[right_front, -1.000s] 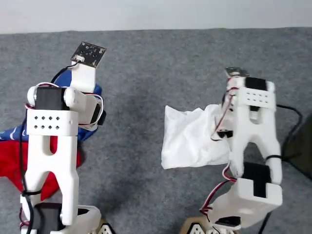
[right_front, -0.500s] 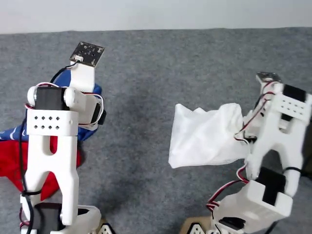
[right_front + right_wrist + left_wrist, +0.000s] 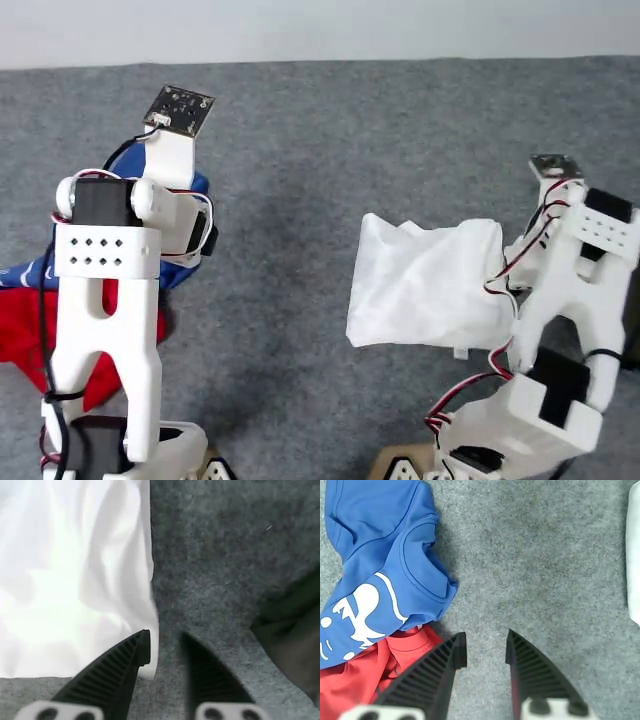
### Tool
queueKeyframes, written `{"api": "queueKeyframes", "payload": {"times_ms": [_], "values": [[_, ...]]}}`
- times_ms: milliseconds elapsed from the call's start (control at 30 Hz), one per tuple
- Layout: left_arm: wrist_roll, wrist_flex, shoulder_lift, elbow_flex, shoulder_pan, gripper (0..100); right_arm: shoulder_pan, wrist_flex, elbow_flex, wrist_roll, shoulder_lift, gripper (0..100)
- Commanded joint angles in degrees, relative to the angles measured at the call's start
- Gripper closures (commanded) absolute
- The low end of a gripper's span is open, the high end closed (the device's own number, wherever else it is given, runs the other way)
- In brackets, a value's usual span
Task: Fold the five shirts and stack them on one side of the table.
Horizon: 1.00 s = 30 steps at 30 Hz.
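My right claw (image 3: 165, 640) hangs part-open at the right edge of the white shirt (image 3: 420, 285) lying right of centre, seemingly gripping nothing, so I should pinch that hem squarely and fold leftward without dragging the cloth.

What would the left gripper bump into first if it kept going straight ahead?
Probably the fuzzy grey table cover: the left gripper points at bare grey past its open jaws. The crumpled blue printed shirt lies off to one side, so likely missed.
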Motion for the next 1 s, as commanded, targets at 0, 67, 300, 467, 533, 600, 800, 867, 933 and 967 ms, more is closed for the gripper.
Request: {"api": "queueKeyframes", "payload": {"times_ms": [0,67,300,467,533,600,800,867,933,967], "values": [[0.53,0.18,-2.37,0.48,0.44,87,-2.42,3.03,-4.75,0.44,-5.32,76.0],[0.53,0.18,-2.37,1.54,0.44,87,-5.49,4.79,-7.12,0.44,-6.73,77.1],[0.44,0.18,-2.46,2.95,0.44,93,-22.11,3.3,-8.88,0.44,-6.55,96.1],[0.35,0.18,-2.46,2.95,0.18,93,-28.79,-3.74,-9.14,0.44,0.92,99.1],[0.26,0.18,-2.46,2.95,-0.09,93,-30.37,-6.64,-9.14,0.44,4.09,98.8],[0.18,0.18,-2.46,2.95,-0.09,93,-31.6,-9.71,-9.14,0.44,7.16,98.8],[0.44,0.18,-2.46,2.95,-0.09,93,-35.56,-23.6,-9.14,0.88,15.96,98.8],[0.44,0.18,-2.37,2.95,-0.09,93,-36.88,-27.3,-9.23,0.97,18.24,98.8],[0.44,0.18,-2.37,2.95,-0.09,93,-37.76,-29.49,-9.23,1.05,19.65,98.7],[0.44,0.18,-2.37,2.95,-0.09,93,-37.76,-29.93,-9.32,1.67,19.74,98.5]]}}
